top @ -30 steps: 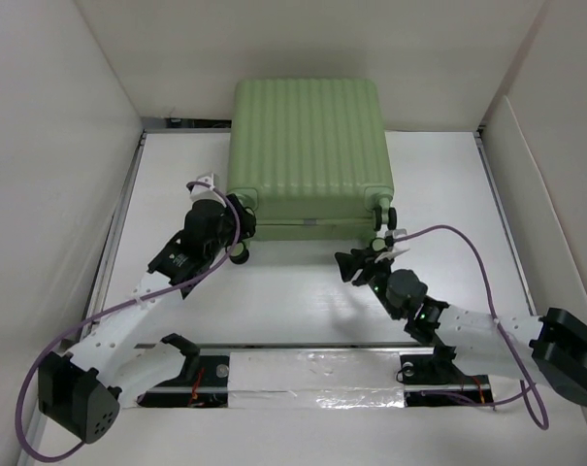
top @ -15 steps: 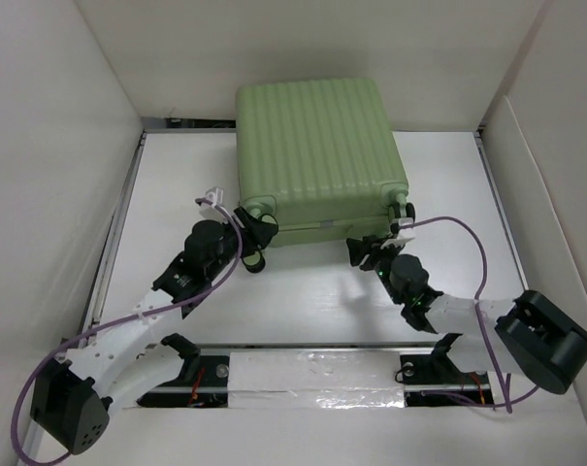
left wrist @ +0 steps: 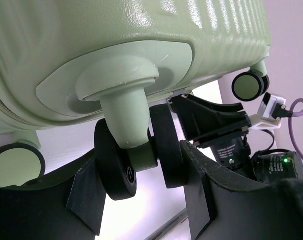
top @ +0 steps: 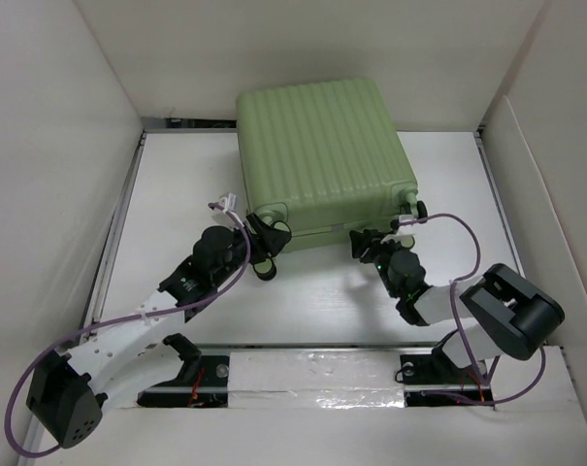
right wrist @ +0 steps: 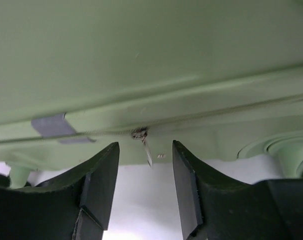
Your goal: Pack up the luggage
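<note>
The luggage (top: pixel 317 150) is a closed pale green ribbed suitcase lying flat at the back middle, its black caster wheels toward me. My left gripper (top: pixel 267 249) is at its near-left corner. In the left wrist view the left gripper (left wrist: pixel 141 167) is shut on the double caster wheel (left wrist: pixel 164 150), a finger (left wrist: pixel 196 190) pressed against each side. My right gripper (top: pixel 369 243) is at the case's near edge. In the right wrist view it (right wrist: pixel 145 150) is open, with the small zipper pull (right wrist: pixel 145 145) hanging between its fingers, untouched. The blue lining is hidden.
White walls enclose the table (top: pixel 312 301) on the left, back and right. A metal rail and taped strip (top: pixel 317 383) run along the near edge. Other caster wheels show at the near-right corner (top: pixel 419 209) and in the left wrist view (left wrist: pixel 250 85).
The suitcase's near end has swung to the right. My left gripper moved right with the wheel. My right arm folded in and its gripper came up to the case's near edge.
</note>
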Tool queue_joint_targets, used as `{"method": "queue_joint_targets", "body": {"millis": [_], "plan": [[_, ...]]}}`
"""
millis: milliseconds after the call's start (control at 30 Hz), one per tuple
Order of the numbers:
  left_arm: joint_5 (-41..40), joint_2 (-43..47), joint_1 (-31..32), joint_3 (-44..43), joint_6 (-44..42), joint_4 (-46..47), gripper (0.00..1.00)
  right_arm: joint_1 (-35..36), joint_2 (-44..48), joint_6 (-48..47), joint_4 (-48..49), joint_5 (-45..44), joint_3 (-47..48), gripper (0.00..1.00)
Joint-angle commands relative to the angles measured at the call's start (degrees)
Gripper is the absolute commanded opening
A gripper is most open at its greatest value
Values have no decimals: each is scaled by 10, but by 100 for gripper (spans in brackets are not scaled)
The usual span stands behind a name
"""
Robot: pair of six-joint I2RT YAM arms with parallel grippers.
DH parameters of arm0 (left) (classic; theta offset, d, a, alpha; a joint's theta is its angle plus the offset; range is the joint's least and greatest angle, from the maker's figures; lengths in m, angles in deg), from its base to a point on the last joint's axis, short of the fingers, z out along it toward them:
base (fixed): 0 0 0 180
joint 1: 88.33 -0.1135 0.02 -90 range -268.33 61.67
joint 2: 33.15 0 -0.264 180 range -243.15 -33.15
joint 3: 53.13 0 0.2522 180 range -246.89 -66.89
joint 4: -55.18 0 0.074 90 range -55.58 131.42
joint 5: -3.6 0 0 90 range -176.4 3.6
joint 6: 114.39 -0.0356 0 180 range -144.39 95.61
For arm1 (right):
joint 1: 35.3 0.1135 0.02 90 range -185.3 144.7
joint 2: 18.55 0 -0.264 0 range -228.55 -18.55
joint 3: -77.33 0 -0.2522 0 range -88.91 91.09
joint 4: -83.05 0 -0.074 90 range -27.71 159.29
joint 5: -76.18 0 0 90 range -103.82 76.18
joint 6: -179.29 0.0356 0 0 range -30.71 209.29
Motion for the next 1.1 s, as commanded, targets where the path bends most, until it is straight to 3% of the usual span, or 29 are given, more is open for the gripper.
{"method": "queue_joint_targets", "body": {"millis": [0, 200, 400, 733, 1067], "plan": [[92, 41, 31, -4, -75, 35, 0, -10, 17, -10, 72, -15, -11, 51], [86, 62, 31, 0, -70, 26, 0, 3, 91, 2, 6, 34, -53, 52], [95, 55, 31, 4, -63, 40, 0, 1, 188, -11, -105, 14, -61, 54], [96, 55, 31, -5, -69, 32, 0, -23, 118, -28, -121, 72, 2, 54], [102, 48, 31, -9, -70, 37, 0, -49, 29, -65, 6, 105, 12, 47]]}}
